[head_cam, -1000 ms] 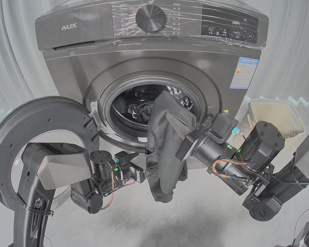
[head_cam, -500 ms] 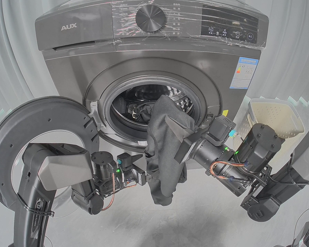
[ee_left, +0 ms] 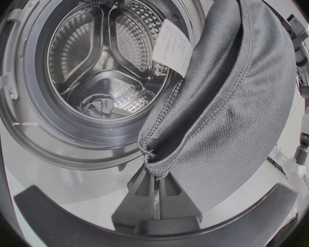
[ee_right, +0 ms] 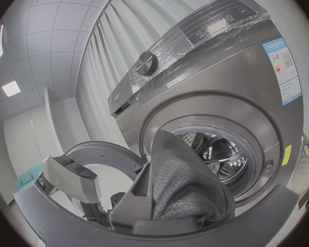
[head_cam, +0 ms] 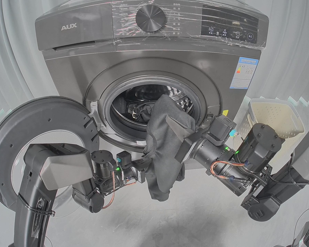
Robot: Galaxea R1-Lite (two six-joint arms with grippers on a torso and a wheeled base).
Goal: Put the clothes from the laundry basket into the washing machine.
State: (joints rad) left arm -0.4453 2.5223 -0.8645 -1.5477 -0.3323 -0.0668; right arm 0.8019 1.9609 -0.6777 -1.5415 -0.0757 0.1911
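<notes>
Left gripper (head_cam: 143, 162), fingers (ee_left: 140, 196) clenched on the garment (head_cam: 163, 144) hem, has only just shut there and is staying at about the same height before the washer (head_cam: 92, 66). Right gripper (head_cam: 173, 124) is sitting at the rim, probably clenched on the top fold, though cloth is hiding one finger. Garment is hanging just outside the drum.

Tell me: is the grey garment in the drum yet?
Out. The garment hangs before the drum opening, its hem clamped in the left gripper.
</notes>
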